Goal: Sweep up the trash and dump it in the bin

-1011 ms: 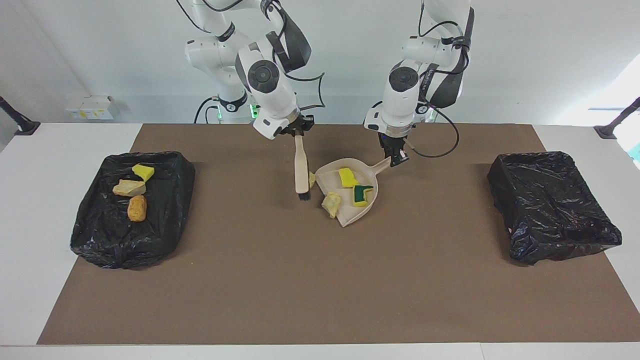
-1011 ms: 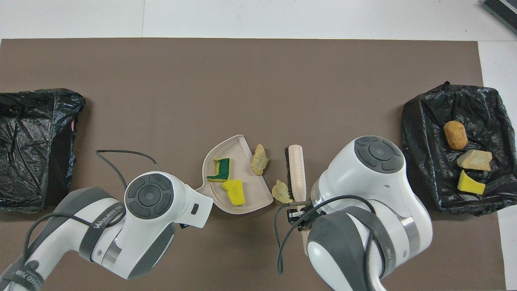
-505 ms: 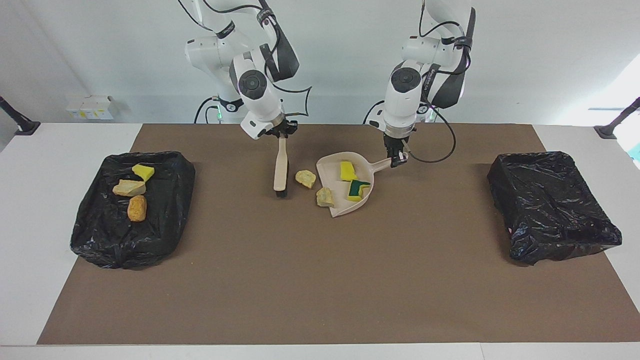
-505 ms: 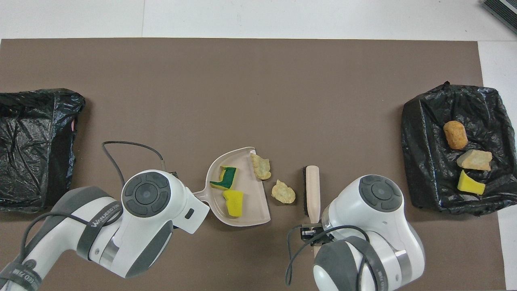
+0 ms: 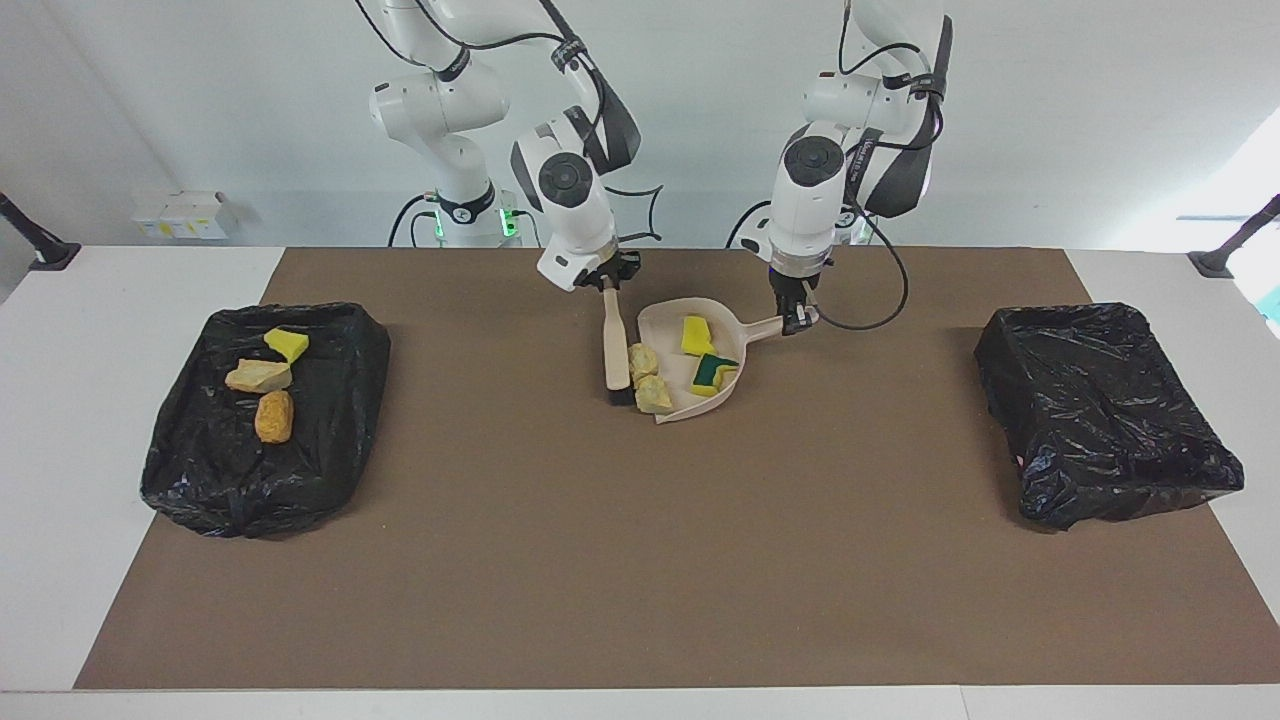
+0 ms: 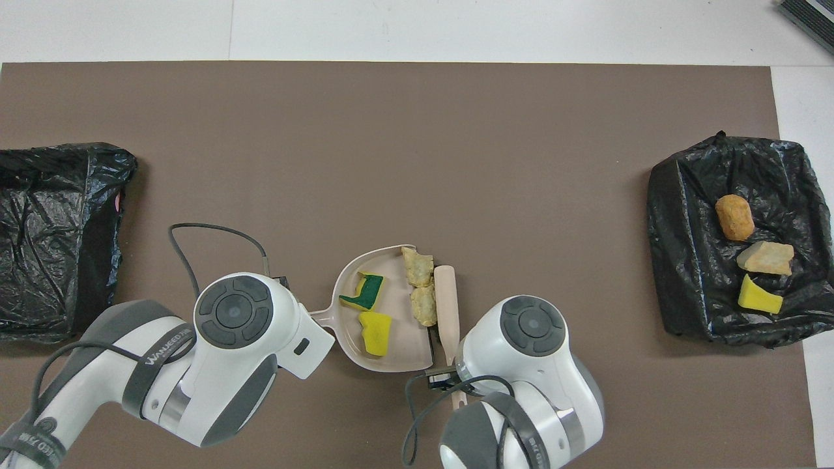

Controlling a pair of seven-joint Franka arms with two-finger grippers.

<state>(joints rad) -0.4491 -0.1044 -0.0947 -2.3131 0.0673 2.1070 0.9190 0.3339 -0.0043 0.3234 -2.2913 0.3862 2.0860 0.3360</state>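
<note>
My left gripper is shut on the handle of the beige dustpan, which rests on the mat near the robots. In the pan lie a yellow chunk and a yellow one with a green face. Two tan pieces of trash sit at its mouth. My right gripper is shut on the beige brush, whose black bristles press against those tan pieces. The bin at the right arm's end holds yellow, tan and orange chunks. In the overhead view both wrists cover the grippers.
A second black-lined bin stands at the left arm's end of the table. The brown mat covers most of the table. Small white boxes sit at the table's edge past the right arm's base.
The right gripper swung the brush out, then back against the dustpan, pushing both loose tan chunks into its mouth. The dustpan turned and shifted slightly toward the robots.
</note>
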